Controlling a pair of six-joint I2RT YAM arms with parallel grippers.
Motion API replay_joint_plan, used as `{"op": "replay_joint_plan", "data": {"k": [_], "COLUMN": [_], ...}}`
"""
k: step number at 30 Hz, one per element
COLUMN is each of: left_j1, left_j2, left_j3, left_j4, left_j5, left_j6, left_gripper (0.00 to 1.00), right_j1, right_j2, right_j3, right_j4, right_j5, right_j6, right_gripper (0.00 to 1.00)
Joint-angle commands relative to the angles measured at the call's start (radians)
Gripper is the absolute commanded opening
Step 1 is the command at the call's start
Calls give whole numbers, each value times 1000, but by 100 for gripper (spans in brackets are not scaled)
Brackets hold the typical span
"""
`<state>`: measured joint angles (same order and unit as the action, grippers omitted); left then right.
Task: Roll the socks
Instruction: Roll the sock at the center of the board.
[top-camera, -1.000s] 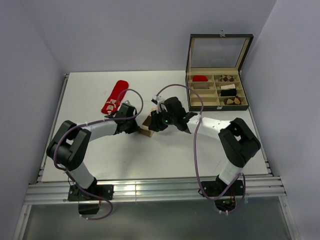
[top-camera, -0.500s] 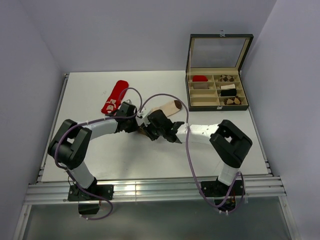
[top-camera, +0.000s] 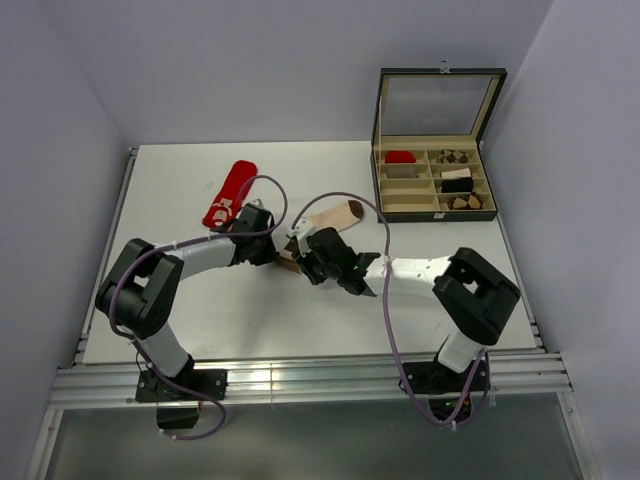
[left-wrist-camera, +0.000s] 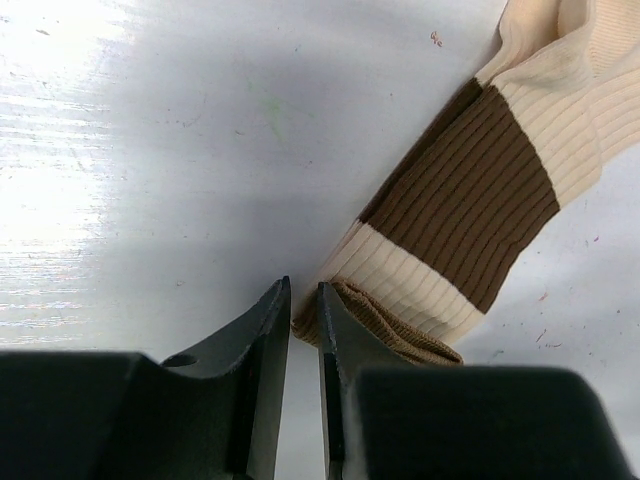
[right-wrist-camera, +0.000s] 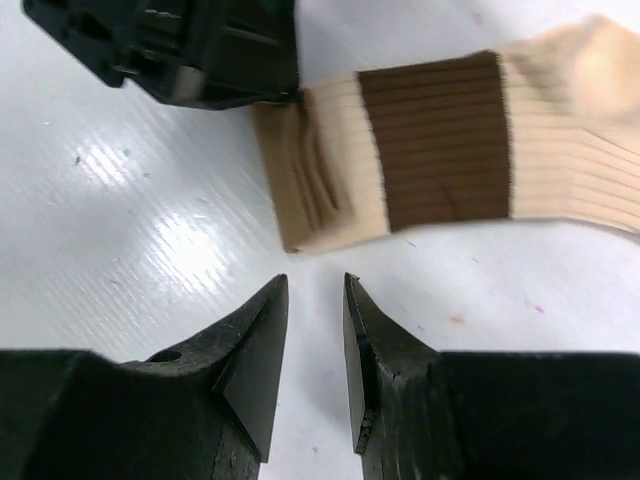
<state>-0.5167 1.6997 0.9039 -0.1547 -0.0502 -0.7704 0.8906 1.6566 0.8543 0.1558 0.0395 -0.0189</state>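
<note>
The cream sock (top-camera: 332, 216) with brown band lies flat and stretched out at mid-table, its toe toward the back right. It also shows in the left wrist view (left-wrist-camera: 470, 200) and the right wrist view (right-wrist-camera: 440, 140). My left gripper (top-camera: 275, 252) (left-wrist-camera: 303, 292) is nearly closed, with a corner of the sock's cuff end between its tips. My right gripper (top-camera: 308, 265) (right-wrist-camera: 316, 285) is slightly open and empty, just short of the same cuff end, with bare table between its fingers. The red sock (top-camera: 228, 193) lies flat at the back left.
An open compartment box (top-camera: 410, 203) stands at the back right, lid up, holding a red bundle (top-camera: 400, 157), brown-patterned bundles (top-camera: 455, 157) and a black-and-white bundle (top-camera: 457, 183). The left gripper's body (right-wrist-camera: 200, 50) is close to the left of the right gripper.
The cream sock, mostly hidden by the right gripper a second ago, still lies stretched toward the back right. The right gripper let it go and moved only a little. The left gripper barely moved.
</note>
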Motion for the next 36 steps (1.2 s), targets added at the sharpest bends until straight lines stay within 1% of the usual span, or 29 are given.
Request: {"op": "replay_joint_plan", "data": {"k": [1, 5, 10, 22, 36], "left_j1": [-5, -5, -5, -5, -5], "left_j2": [26, 18, 25, 9, 15], "left_j3": [-2, 3, 16, 15, 29], "left_j4": [-42, -49, -57, -51, -52], "left_j5": [-8, -7, 3, 16, 33], "left_j6": [29, 36, 42, 48, 51], "left_gripper": [23, 23, 22, 22, 22], "right_j1": [-13, -7, 19, 57, 59], "right_j2": [-87, -86, -49, 95, 223], "right_j3": [-29, -40, 0, 98, 149], "right_j4": [85, 106, 113, 122, 53], "right_j5": [37, 30, 39, 34, 48], "right_j6": [17, 16, -22, -67, -93], "right_gripper": [36, 38, 39, 40, 43]}}
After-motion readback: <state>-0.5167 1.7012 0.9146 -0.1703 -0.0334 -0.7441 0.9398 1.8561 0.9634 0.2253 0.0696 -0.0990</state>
